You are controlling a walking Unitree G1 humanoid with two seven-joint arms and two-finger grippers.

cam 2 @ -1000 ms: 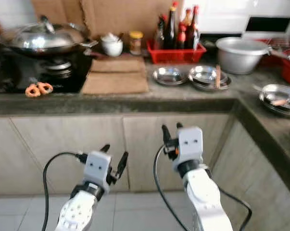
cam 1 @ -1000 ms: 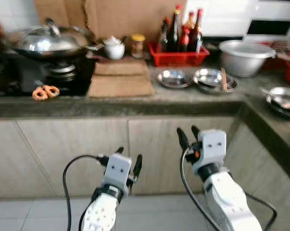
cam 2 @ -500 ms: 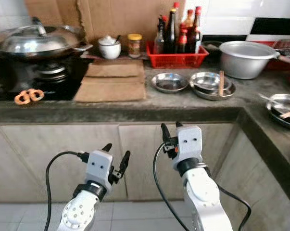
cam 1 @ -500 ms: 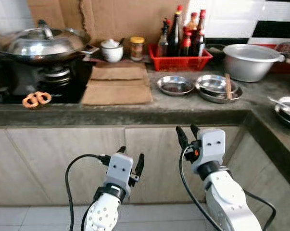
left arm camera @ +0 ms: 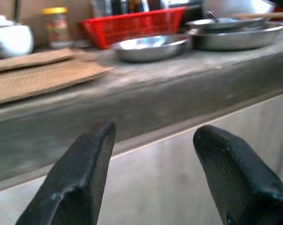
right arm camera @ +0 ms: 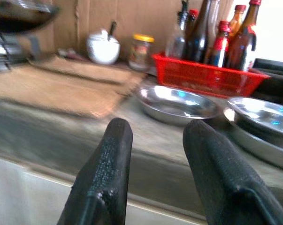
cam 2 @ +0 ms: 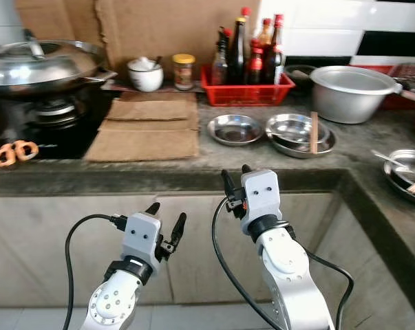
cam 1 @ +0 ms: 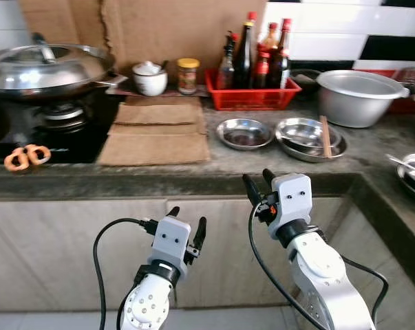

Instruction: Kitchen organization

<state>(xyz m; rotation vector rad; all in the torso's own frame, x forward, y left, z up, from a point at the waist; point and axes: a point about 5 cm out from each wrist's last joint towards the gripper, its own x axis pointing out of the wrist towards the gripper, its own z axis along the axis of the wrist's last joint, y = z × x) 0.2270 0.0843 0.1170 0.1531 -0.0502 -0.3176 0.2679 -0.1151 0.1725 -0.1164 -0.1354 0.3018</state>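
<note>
We see a small round steel dish (cam 1: 244,133) lying flat on the grey stone counter (cam 1: 262,161), just left of two stacked steel plates (cam 1: 305,136); a pair of wooden chopsticks (cam 1: 325,126) rests across them, its long axis running from the counter's front edge toward the wall. Behind stands a red plastic basket of sauce bottles (cam 1: 252,81), with a big aluminium pot (cam 1: 359,96) to its right. Further left lie brown cardboard sheets (cam 1: 155,130) and a lidded steel wok (cam 1: 45,67) on the stove. Our right gripper (cam 1: 257,184) hovers at the counter's edge, fingers narrowly parted, holding nothing; our left gripper (cam 1: 187,222) hangs lower before the cupboard doors, fingers spread wide and empty
</note>
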